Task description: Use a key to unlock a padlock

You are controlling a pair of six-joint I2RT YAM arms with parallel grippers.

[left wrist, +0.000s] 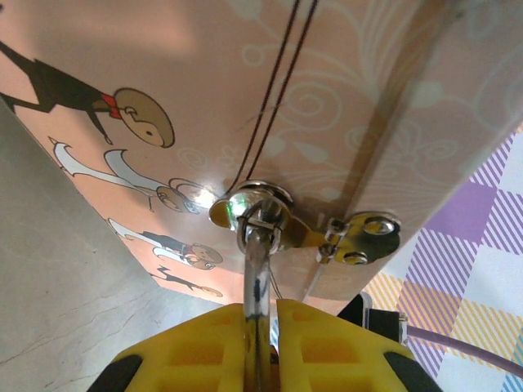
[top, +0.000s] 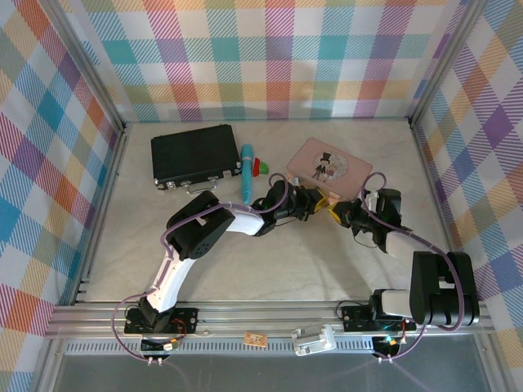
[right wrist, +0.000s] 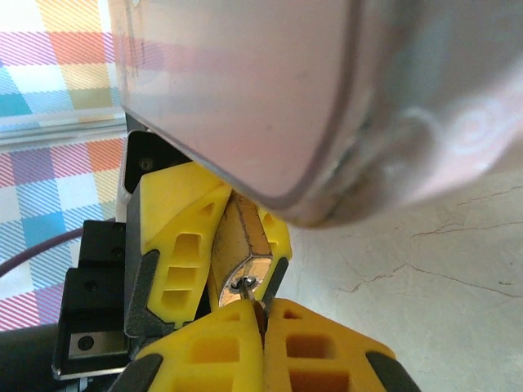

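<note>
- the padlock (right wrist: 239,245) is at the near corner of the pink tin (top: 327,163), near the middle of the table and a little to the right. its thin shackle (left wrist: 257,269) goes up to the ring of the tin's clasp (left wrist: 359,237) and seems to pass through it.
- the left gripper (left wrist: 261,314) has its yellow fingers pressed on the padlock, one on each side of the brass body.
- the right gripper (right wrist: 261,327) has its fingers together, clamped on the key (right wrist: 245,286). only a small metal tip comes out between them.
- the keyhole face of the padlock looks straight at the right fingers, and the key tip touches the keyhole. i cannot tell how deep it sits.
- the key's long axis is in line with the padlock's long axis, from shackle to keyhole. so i think the coming move is a turn of the right wrist about this line, while the left arm stops the body from turning with it.
- the table (top: 286,261) is pale, flat and marbled.
- checked walls (top: 270,49) close the left, far and right sides. a black case (top: 194,155) and a blue pen (top: 247,175) lie to the far left, apart from the padlock.
</note>
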